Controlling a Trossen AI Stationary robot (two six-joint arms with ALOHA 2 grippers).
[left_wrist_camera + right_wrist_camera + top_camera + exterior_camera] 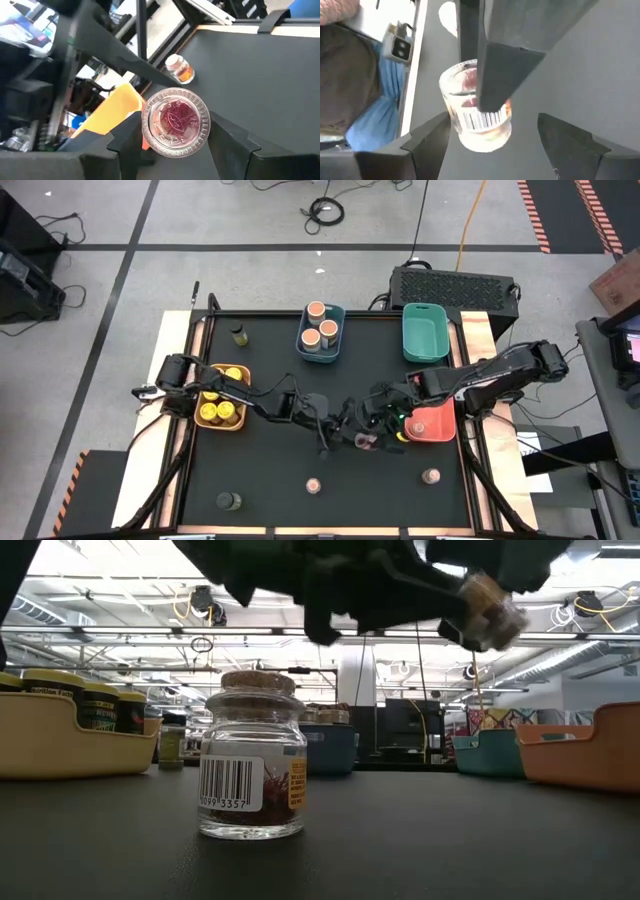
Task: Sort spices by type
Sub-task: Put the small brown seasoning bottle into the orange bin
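Both arms meet over the middle of the black worktop (270,470). The left gripper (165,145) pinches a small clear jar (175,122) between its fingers (125,140), holding it in the air with its base turned toward the wrist camera. The right gripper (490,137) sits just beside it, fingers (427,137) spread on either side of the same jar without touching it.

Other jars are scattered about. One cork-topped jar (252,755) stands upright near the front edge, with another (431,476) off to the right and a dark one (229,500) to the left. A second dark jar (238,334) stands near the back left. Yellow-lidded jars (221,412) fill the orange bin (243,395) at the left, and three tan-topped jars (319,326) sit in the blue bin (338,342). The teal bin (425,332) and the red bin (432,423) are on the right.
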